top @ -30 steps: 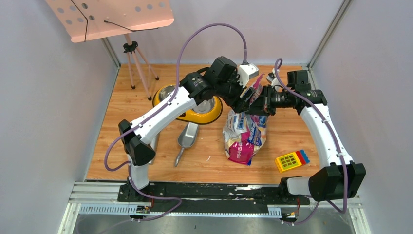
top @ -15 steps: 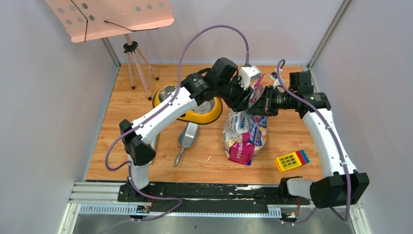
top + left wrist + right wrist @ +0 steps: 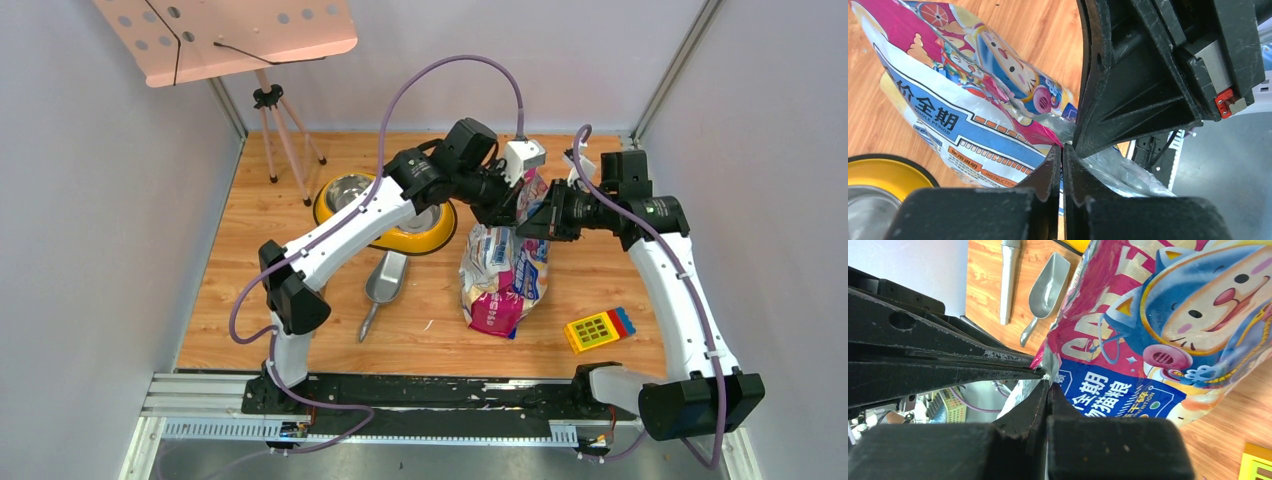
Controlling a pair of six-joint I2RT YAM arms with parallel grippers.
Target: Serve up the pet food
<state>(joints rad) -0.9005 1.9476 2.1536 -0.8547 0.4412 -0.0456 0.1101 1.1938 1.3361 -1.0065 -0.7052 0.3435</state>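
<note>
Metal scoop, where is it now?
In the top view, the scoop lies left of centre, just nearer than the yellow feeder and left of the cat food bag.

Overhead view down over the whole table [image 3: 590,280]; both wrist views tight on the same cat-food bag [image 3: 973,125]

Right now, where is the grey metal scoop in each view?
Top external: scoop lies left of the cat food bag, below the yellow feeder.
Left wrist: not in it.
Right wrist: scoop at the upper left, beyond the bag's edge.
Shared landmark: the cat food bag, in all three.
</note>
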